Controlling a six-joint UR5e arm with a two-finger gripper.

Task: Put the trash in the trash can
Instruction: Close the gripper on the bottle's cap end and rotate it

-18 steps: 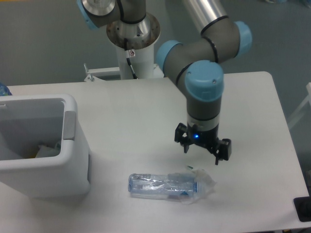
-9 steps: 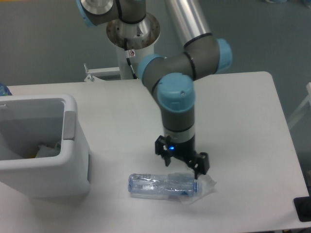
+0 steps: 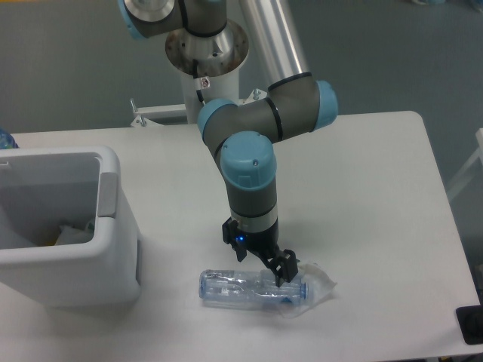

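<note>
A crushed clear blue-tinted bottle [image 3: 241, 289] lies on its side near the table's front edge. A crumpled translucent wrapper [image 3: 315, 280] lies against its right end. My gripper [image 3: 258, 265] hangs open directly over the middle of the bottle, fingers pointing down and spread across it, not closed on anything. The white trash can [image 3: 60, 226] stands at the left, with some crumpled bits visible inside.
The arm's base column [image 3: 205, 68] rises at the back centre. A dark object [image 3: 471, 324] shows at the front right table corner. A blue item [image 3: 6, 139] peeks in at the far left edge behind the bin.
The gripper has swept left and down, from above the wrapper's right side to over the bottle's middle. Bottle and wrapper have not moved.
</note>
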